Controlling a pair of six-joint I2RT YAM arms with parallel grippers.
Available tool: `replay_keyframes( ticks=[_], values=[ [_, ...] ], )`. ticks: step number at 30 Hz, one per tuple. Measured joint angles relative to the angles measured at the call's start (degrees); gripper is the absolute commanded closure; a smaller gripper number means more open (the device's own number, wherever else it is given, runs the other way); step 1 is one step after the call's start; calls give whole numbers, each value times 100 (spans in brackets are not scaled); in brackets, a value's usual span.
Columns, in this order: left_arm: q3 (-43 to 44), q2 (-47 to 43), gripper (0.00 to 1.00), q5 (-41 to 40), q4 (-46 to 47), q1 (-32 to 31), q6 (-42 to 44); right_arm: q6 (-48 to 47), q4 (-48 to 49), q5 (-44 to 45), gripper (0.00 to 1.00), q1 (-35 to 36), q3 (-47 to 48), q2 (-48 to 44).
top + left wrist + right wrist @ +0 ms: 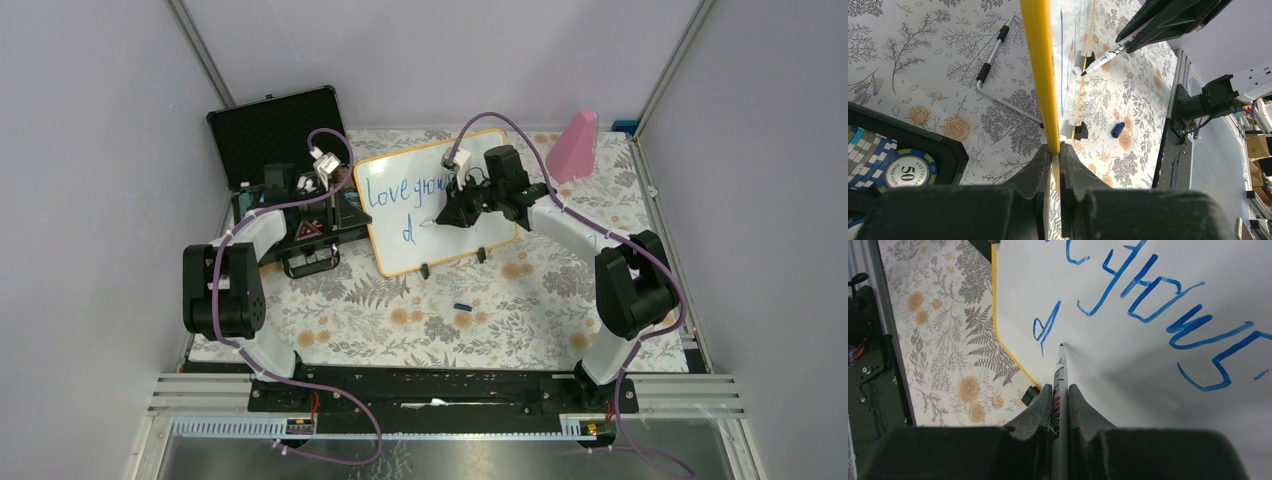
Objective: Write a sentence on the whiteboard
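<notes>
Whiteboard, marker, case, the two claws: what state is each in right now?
whiteboard: standing propped, one edge clamped
sentence: unfinished, "Love grows" plus a "d"
marker: uncapped, tip at the board
cap: off, lying on the table
case: open
left gripper: shut on the whiteboard
right gripper: shut on the marker

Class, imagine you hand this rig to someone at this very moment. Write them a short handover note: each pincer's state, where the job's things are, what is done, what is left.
Left pincer: shut on the yellow rim of the whiteboard, steadying it.
Right pincer: shut on the marker, tip close to the board, just right of the "d".
Done: the sentence reads "Love grows" on line one, with a lone "d" on line two.
Left: write the rest of line two.
A small blue cap lies on the table in front of the board.
</notes>
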Motion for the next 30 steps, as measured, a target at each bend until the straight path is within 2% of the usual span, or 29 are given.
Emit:
replay_keyframes(
  ticks=[30],
  values=[
    [0,0,100,-24,0,-4,0,22,44,87,100,44,0,87]
  ],
)
